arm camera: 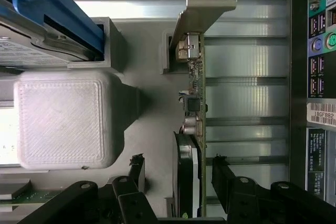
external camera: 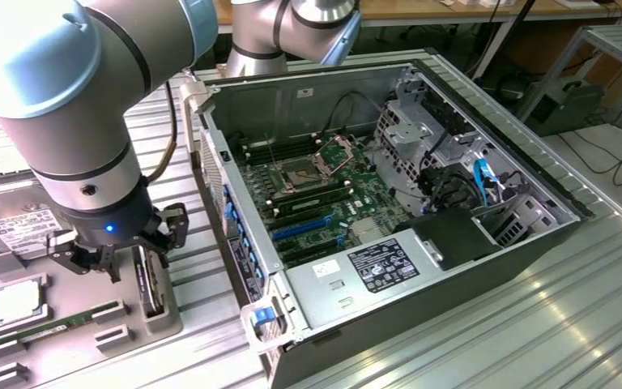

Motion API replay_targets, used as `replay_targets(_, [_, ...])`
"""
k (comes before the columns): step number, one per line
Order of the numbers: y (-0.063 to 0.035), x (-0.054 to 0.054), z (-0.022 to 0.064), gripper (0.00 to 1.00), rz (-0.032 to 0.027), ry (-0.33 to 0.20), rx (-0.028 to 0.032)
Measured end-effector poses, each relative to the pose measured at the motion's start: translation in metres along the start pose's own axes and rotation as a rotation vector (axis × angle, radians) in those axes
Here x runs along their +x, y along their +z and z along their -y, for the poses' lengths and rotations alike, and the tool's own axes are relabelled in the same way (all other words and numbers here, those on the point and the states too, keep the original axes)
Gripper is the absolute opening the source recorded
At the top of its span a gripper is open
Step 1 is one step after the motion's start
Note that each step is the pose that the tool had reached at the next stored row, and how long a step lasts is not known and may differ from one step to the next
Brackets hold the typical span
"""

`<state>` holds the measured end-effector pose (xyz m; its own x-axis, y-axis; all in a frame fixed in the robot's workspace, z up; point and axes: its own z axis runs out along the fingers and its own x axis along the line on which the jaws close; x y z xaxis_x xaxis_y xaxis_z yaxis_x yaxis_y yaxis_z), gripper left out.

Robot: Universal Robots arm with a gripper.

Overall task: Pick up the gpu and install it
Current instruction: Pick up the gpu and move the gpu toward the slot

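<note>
The gpu (arm camera: 195, 103) stands on edge in a slot of the grey fixture tray (arm camera: 147, 77). Its silver end bracket (arm camera: 202, 3) is at the far end, and its black fan shroud (arm camera: 185, 177) lies between my fingers. My gripper (arm camera: 178, 174) is open, with one black finger (arm camera: 137, 169) on each side of the card and a gap to it on both sides. In the exterior view my gripper (external camera: 127, 258) hangs just above the gpu (external camera: 151, 288) at the exterior view's left, beside the open computer case (external camera: 249, 251).
The case holds a motherboard (external camera: 311, 190) with blue slots and a power supply (external camera: 381, 263). On the tray (external camera: 165, 324) lie a white-labelled hard drive (external camera: 19, 224), a CPU (external camera: 17, 300) and a thin RAM stick (external camera: 52, 326). The case's rear ports (arm camera: 320, 51) are close beside the gpu.
</note>
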<state>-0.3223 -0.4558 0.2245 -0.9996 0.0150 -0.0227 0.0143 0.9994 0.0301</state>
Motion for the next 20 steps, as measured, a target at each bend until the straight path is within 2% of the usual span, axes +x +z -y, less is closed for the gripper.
replay_targets(17, [0.0005, -0.005, -0.0001, 0.63, 0.0002, 0.0, -0.0001])
replay_targets(18, [0.0005, -0.005, -0.0001, 0.62, 0.0002, 0.0, -0.0002])
replay_targets(19, [0.0005, -0.005, -0.0001, 0.55, 0.0002, 0.0, -0.0001])
replay_targets(20, [0.0006, -0.005, -0.0001, 0.55, 0.0002, 0.0, -0.0002])
